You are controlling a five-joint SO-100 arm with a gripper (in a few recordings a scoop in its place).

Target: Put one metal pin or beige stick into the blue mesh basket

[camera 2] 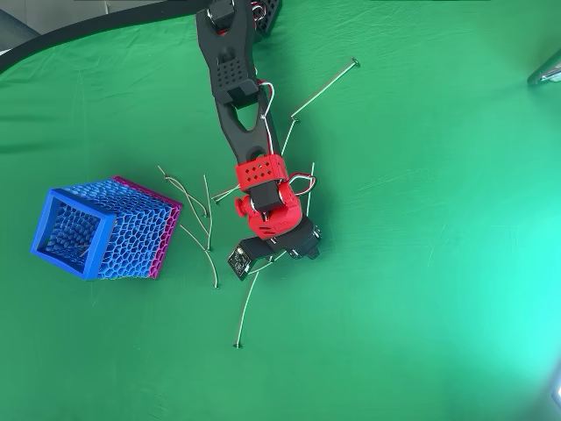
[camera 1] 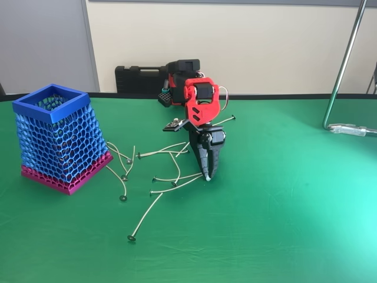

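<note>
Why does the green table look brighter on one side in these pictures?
In the fixed view, light from the right washes the green table paler there; the overhead view shows the same glare at its right edge. The blue mesh basket stays sharp, while the thin sticks are fine and faint.

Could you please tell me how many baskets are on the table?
1. The blue mesh basket stands on the green table, at the left in the fixed view, just left of the scattered sticks. Nothing suggests another is hidden.

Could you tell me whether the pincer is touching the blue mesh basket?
Apart. The fixed view shows the pincer down among the sticks, with open green table between it and the blue mesh basket.
</note>
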